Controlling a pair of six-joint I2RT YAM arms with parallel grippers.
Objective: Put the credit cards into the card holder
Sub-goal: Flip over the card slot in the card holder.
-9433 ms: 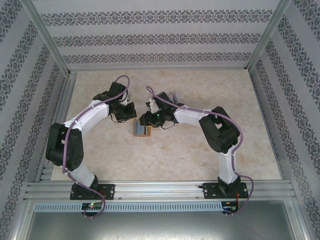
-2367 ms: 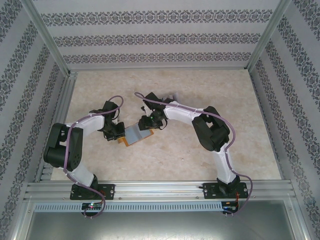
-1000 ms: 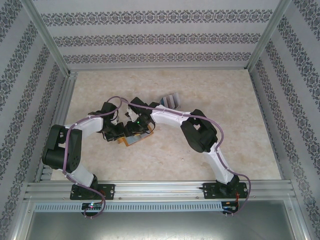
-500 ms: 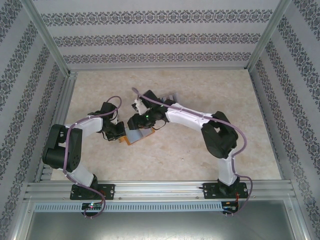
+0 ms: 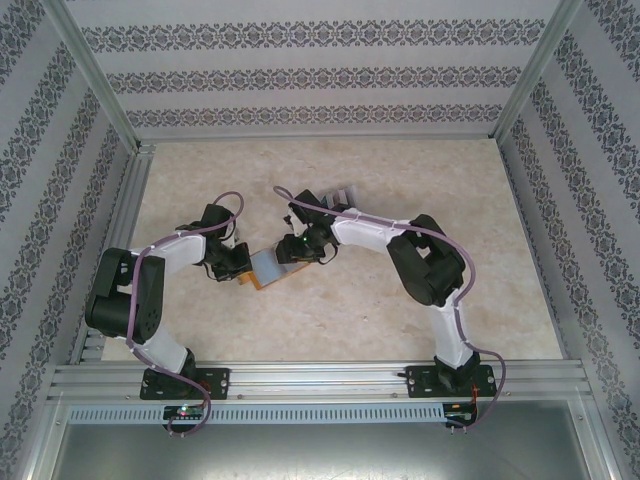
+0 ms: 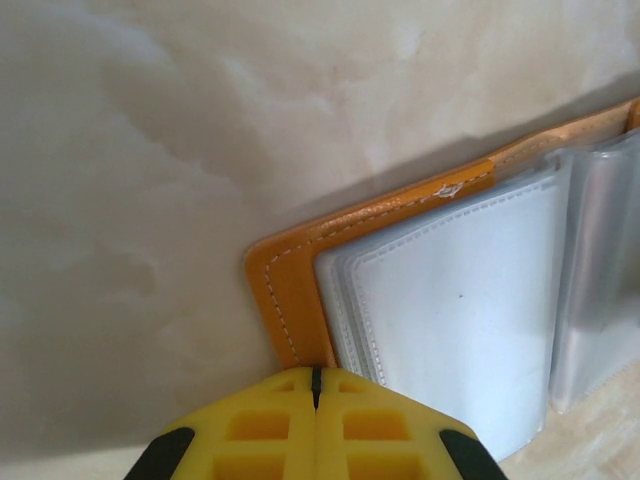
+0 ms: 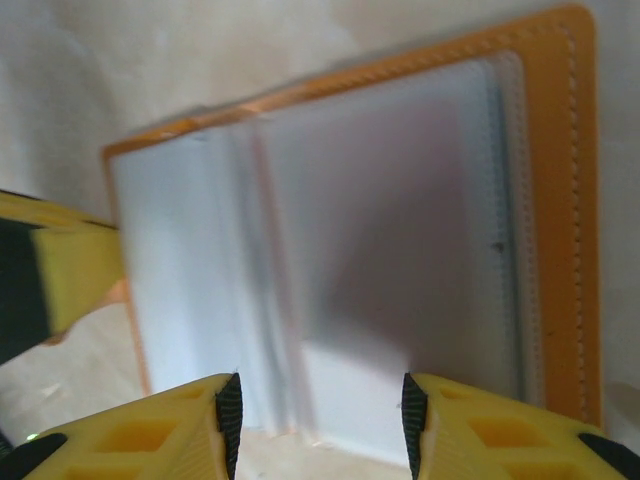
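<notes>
Stitched orange card holder (image 7: 560, 200) lies open on the marbled table (image 6: 150, 150), glossy clear pockets (image 7: 380, 250) up; left gripper (image 6: 315, 378) jaws closed, right gripper (image 7: 318, 400) jaws parted.

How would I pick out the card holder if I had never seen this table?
On the pale marbled table, look at the middle, between the left gripper and the right gripper. There lies the small orange leather-like card holder, open, clear bluish pockets up. Its stitched orange rim sets it apart from the stack of plastic cards farther back.
</notes>
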